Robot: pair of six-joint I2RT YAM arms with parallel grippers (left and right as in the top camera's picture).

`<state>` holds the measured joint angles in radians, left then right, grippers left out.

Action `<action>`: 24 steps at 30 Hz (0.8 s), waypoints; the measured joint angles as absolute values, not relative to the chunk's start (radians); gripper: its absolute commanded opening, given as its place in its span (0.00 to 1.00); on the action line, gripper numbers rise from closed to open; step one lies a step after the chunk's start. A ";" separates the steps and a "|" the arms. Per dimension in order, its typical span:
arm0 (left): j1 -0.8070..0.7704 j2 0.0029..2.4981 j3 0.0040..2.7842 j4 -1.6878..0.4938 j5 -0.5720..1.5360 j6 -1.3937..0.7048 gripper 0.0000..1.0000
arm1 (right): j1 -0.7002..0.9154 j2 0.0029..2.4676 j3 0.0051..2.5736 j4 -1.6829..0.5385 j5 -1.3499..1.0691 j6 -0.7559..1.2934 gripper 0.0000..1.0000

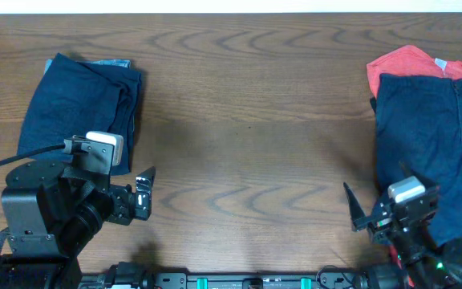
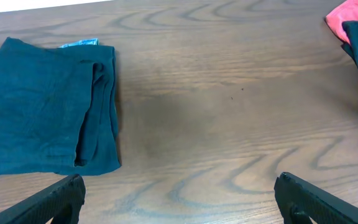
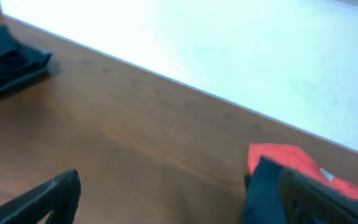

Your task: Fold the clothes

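Observation:
A folded dark navy pair of shorts [image 1: 79, 104] [image 2: 42, 106] lies at the table's far left, with a strip of light-blue denim [image 1: 107, 63] [image 2: 79, 43] showing under its back edge. At the right, an unfolded navy garment [image 1: 431, 144] [image 3: 263, 193] lies spread on a coral-red one [image 1: 403, 63] [image 3: 278, 158]. My left gripper [image 1: 144, 194] [image 2: 179, 202] is open and empty over bare wood, just right of the folded shorts' front corner. My right gripper [image 1: 371, 213] [image 3: 182, 202] is open and empty, its right finger at the navy garment's left edge.
The wooden table [image 1: 247, 136] stretches between the two lots of clothes. Its far edge [image 3: 185, 84] meets a white surface. Both arm bases sit along the front edge.

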<state>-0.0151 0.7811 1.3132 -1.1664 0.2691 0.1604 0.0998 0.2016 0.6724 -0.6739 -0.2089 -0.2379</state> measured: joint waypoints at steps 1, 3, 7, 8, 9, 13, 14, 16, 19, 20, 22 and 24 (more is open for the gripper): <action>-0.015 0.781 1.313 -1.167 0.269 0.160 0.98 | 0.097 0.180 0.646 -0.656 -0.209 -0.241 0.99; -0.015 0.781 1.313 -1.166 0.269 0.160 0.98 | 0.082 0.125 0.572 -0.609 -0.211 -0.247 0.99; -0.015 0.781 1.313 -1.167 0.269 0.160 0.98 | 0.078 0.043 0.416 -0.516 -0.213 -0.251 0.99; -0.015 0.781 1.313 -1.166 0.269 0.160 0.98 | 0.078 0.026 0.368 -0.472 -0.218 -0.251 0.99; -0.015 0.781 1.313 -1.166 0.269 0.160 0.98 | 0.078 0.021 0.347 -0.449 -0.221 -0.251 0.99; -0.015 0.783 1.313 -1.167 0.269 0.160 0.98 | 0.078 0.017 0.236 -0.288 -0.237 -0.244 0.99; -0.015 0.783 1.313 -1.167 0.269 0.160 0.98 | 0.078 0.016 0.213 -0.252 -0.239 -0.241 0.99; -0.015 0.783 1.313 -1.167 0.268 0.160 0.98 | 0.078 0.015 0.162 -0.183 -0.241 -0.234 0.99; -0.015 0.783 1.313 -1.167 0.265 0.160 0.98 | 0.078 0.013 0.086 -0.070 -0.244 -0.218 0.99; -0.015 0.783 1.313 -1.167 0.265 0.160 0.98 | 0.078 0.012 0.068 -0.043 -0.244 -0.215 0.99; -0.015 0.783 1.313 -1.167 0.262 0.160 0.98 | 0.078 0.012 0.029 -0.018 -0.247 -0.207 0.99; -0.015 0.783 1.313 -1.167 0.262 0.160 0.98 | 0.078 0.012 0.009 -0.041 -0.247 -0.202 0.99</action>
<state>-0.0151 0.7826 1.3132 -1.1667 0.2623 0.1604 0.0776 0.0120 0.0093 -0.0406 -0.2474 -0.2016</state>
